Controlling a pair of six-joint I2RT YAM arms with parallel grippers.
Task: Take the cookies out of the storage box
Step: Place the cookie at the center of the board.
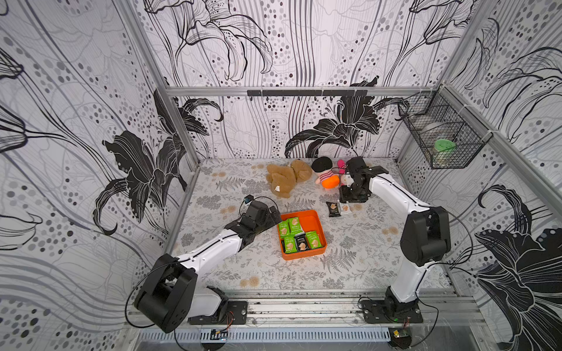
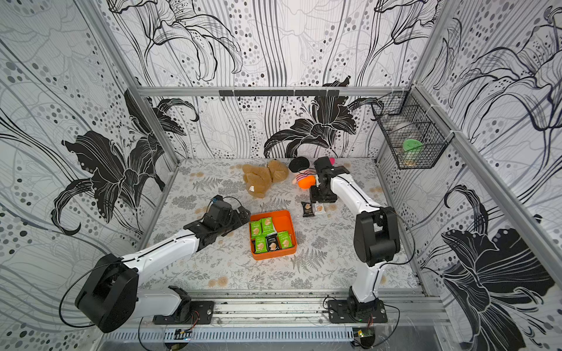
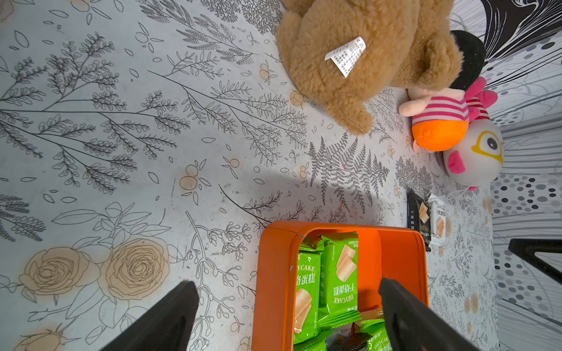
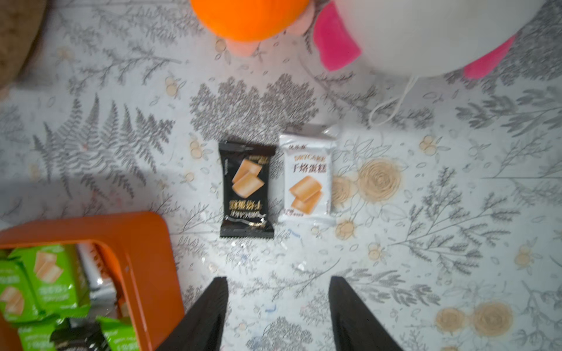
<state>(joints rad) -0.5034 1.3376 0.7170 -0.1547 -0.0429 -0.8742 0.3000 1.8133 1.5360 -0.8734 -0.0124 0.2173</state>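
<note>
Though parallel, black and white cookies (image 4: pixel 247 188) read oppositely.

In both top views: looking steeply down from high at the front over the whole floral-printed table (image 1: pixel 349 261); far off, framing nearly identical, shifted slightly sideways. From the left wrist: close, facing down past the left pincer (image 3: pixel 286 282) onto the shallow square orange storage box (image 3: pixel 273 273). From the right wrist: close, blurred, facing straight down past the right pincer (image 4: pixel 277 278); sharing with the left wrist view that box's corner, the black cookie packet (image 4: pixel 247 188) and the white cookie packet (image 4: pixel 307 176).
</note>
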